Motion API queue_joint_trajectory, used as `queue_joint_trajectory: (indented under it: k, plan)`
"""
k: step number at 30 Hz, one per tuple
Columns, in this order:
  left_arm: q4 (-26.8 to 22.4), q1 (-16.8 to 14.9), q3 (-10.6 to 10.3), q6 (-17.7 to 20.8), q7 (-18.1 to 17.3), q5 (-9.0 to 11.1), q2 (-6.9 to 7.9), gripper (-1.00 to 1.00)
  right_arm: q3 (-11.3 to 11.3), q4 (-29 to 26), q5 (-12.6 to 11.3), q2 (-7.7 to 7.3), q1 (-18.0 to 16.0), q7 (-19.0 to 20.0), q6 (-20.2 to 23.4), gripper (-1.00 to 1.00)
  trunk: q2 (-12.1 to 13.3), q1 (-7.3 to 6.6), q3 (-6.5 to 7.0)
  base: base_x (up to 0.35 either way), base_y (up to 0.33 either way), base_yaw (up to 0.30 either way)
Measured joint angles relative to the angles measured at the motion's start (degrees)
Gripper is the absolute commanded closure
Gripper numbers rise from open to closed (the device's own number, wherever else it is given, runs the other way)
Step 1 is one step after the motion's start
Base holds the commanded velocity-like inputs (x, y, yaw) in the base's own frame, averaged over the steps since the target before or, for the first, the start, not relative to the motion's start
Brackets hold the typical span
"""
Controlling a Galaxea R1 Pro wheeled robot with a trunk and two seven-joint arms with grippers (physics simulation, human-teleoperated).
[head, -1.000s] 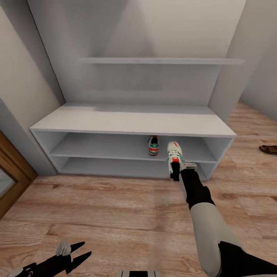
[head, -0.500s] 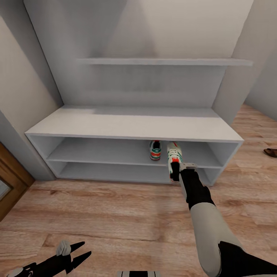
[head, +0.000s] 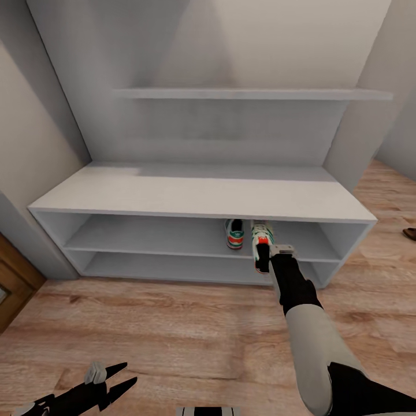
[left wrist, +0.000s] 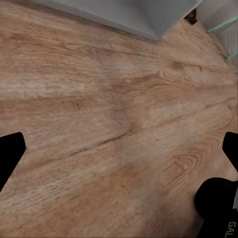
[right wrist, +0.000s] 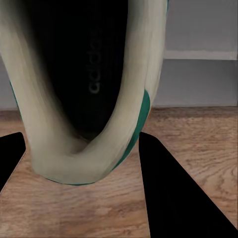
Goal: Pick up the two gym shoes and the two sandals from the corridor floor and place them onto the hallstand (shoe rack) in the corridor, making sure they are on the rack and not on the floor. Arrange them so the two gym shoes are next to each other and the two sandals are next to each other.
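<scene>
Right gripper [head: 263, 259] clamped on a gym shoe [head: 262, 234], just beyond it the hallstand [head: 199, 196] shelf with its mate [head: 234, 233]; left gripper [head: 118, 378] spread over corridor floor [head: 173, 323].

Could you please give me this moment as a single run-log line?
phase: placing second gym shoe | right gripper: shut on gym shoe at hallstand upper shelf | first shoe: shelved alongside | left gripper: open, idle
</scene>
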Motion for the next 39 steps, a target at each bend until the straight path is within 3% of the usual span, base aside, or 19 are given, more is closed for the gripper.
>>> queue_joint_trajectory:
  k: [6,17,28,39]
  plan:
    - [0.0,0.0,0.0,0.0,0.0,0.0,0.04,-1.00,-0.1,0.3,0.0,0.00,0.0,0.0,0.0,1.00,0.0,0.02,0.00,0.244,0.000,0.000]
    - [0.0,0.1,0.0,-0.2,-0.1,0.0,0.06,-1.00,-0.1,0.2,0.0,0.00,0.0,0.0,0.0,1.00,0.0,0.03,0.00,0.025,0.000,0.000]
    - [0.0,0.0,0.0,0.0,0.0,0.0,0.00,-1.00,-0.1,0.2,0.0,0.00,0.0,0.0,0.0,1.00,-0.1,0.32,-3.05,0.000,0.000,0.000]
    - [0.0,0.3,0.0,-0.2,-0.1,0.0,-0.01,-1.00,-0.1,-0.1,0.0,0.00,0.0,0.0,0.0,1.00,-0.1,0.32,-3.39,0.000,0.000,0.000]
